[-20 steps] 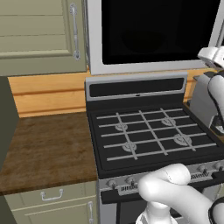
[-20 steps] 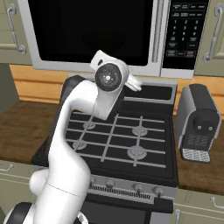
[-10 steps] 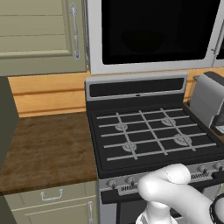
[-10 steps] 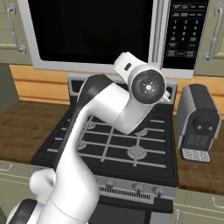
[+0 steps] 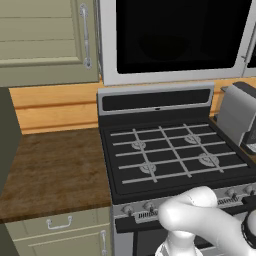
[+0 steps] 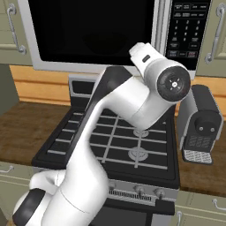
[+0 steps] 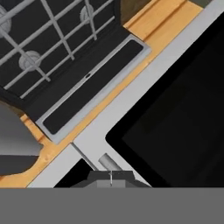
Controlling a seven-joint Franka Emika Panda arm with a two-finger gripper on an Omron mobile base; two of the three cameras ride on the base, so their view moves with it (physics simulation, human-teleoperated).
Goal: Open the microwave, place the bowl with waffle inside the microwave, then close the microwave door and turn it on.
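The microwave (image 5: 108, 45) hangs above the stove, and the microwave door (image 5: 175, 35) with its black glass is closed. Its vertical bar handle (image 6: 161, 26) stands beside the keypad (image 6: 190, 26). My arm's white wrist (image 6: 173, 83) is raised in front of the handle's lower end. In the hand view the shut gripper (image 7: 110, 177) points at the microwave's lower edge, close to the handle's end (image 7: 107, 161) and the door glass (image 7: 183, 113), with nothing held. The bowl and the waffle are out of view.
A gas stove (image 5: 170, 152) with a black back panel (image 7: 92, 83) sits below the microwave. A small grey appliance (image 6: 201, 123) stands on the counter to its right. Left of the stove lie a brown counter (image 5: 55, 170) and a beige wall cabinet (image 5: 45, 40).
The arm has swung right and up toward the microwave's handle side, and its hand has left the left base view. The base and the door have not moved.
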